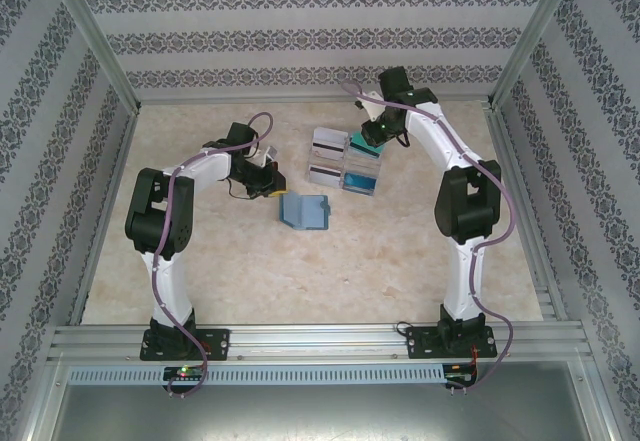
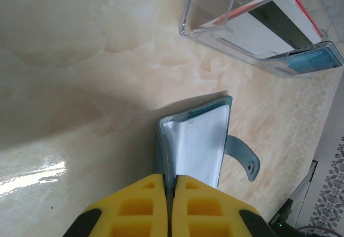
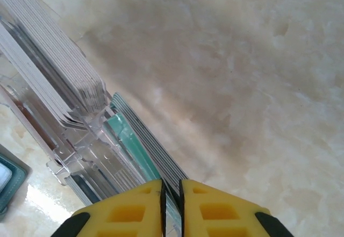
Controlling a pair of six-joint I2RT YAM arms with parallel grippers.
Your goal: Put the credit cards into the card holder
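The card holder (image 1: pixel 305 212), a slate-blue folding wallet, lies open on the table. My left gripper (image 2: pixel 169 194) is shut on the edge of its cover, and its pale inner sleeves (image 2: pixel 200 140) and snap tab (image 2: pixel 244 159) show beyond the fingers. The credit cards stand on edge in a clear tray (image 1: pixel 345 161): white ones with a dark stripe (image 1: pixel 327 146) and teal ones (image 1: pixel 362 176). My right gripper (image 3: pixel 172 199) is at the tray's far right end, its jaws closing around the edges of the outermost grey-edged cards (image 3: pixel 156 151), beside a teal card (image 3: pixel 129 137).
The clear tray's dividers (image 3: pixel 88 135) and a packed row of white cards (image 3: pixel 48 59) stand just left of my right fingers. Bare marble tabletop (image 1: pixel 400 261) stretches in front of the wallet. Patterned walls enclose the table on three sides.
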